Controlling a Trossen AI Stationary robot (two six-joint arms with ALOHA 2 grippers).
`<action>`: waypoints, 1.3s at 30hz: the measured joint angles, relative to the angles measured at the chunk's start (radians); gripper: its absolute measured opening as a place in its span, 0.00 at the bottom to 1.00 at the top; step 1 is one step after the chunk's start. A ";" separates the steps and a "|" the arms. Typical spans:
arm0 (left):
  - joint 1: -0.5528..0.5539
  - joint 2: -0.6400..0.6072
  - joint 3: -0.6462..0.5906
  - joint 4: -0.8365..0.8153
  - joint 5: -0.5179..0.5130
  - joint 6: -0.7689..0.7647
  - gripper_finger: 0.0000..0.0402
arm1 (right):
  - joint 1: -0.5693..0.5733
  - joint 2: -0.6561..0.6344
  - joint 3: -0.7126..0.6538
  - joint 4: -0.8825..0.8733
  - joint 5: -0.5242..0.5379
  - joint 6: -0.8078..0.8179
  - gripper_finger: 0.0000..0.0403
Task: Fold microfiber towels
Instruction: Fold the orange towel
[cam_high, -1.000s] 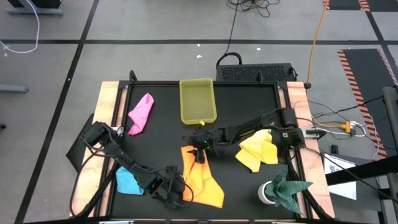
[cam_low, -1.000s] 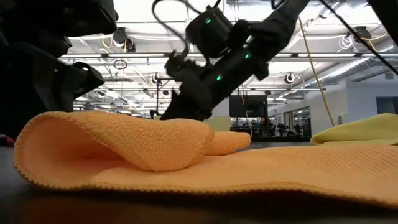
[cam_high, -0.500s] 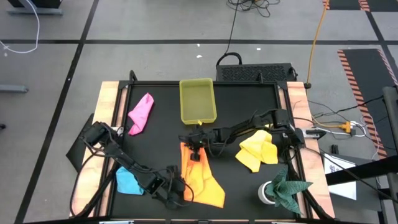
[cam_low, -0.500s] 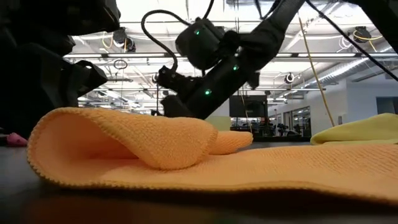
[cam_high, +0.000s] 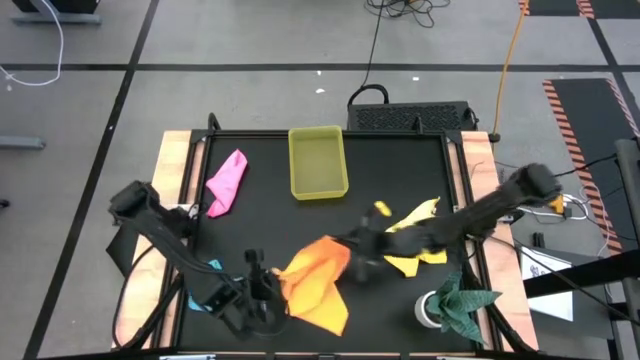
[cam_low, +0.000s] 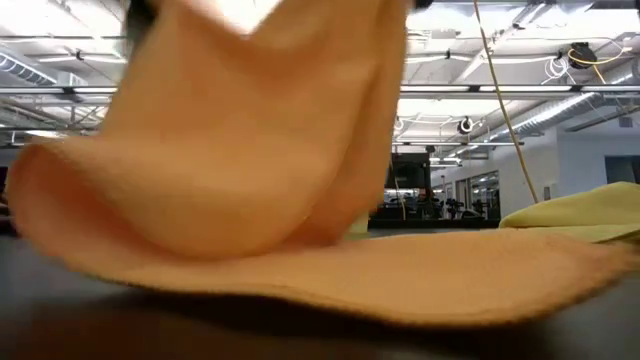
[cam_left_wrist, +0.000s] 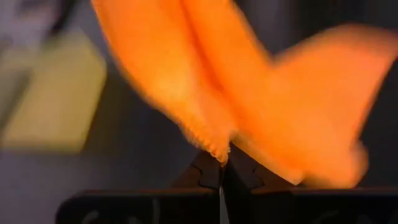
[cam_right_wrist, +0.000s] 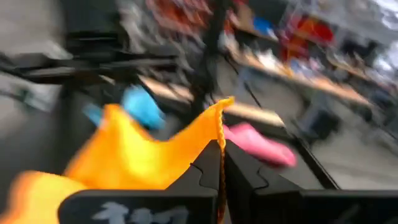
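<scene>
Black tabletop, orange towel (cam_high: 315, 282) lifted between both arms.
Left gripper (cam_left_wrist: 222, 163) and right gripper (cam_right_wrist: 220, 144) each pinch an edge; it hangs limp and light, so you should hold corners.

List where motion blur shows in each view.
High view: the right arm is smeared; low view: the orange towel is soft; left wrist view: that towel streaks above the end effector; right wrist view: the background is streaked.

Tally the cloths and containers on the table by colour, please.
Pink towel: 1
Orange towel: 1
Yellow towel: 1
Light blue towel: 1
White plant pot: 1
Yellow tray: 1
Total: 6
</scene>
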 joint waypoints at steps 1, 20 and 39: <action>-0.011 -0.021 0.022 0.030 -0.035 0.038 0.02 | 0.024 -0.045 -0.022 0.018 -0.046 0.002 0.00; 0.030 -0.119 0.133 0.003 -0.117 0.226 0.02 | 0.110 -0.240 -0.139 0.106 0.128 0.023 0.00; -0.073 -0.153 0.131 0.649 0.140 0.664 0.02 | 0.200 -0.221 -0.137 0.576 -0.497 0.127 0.00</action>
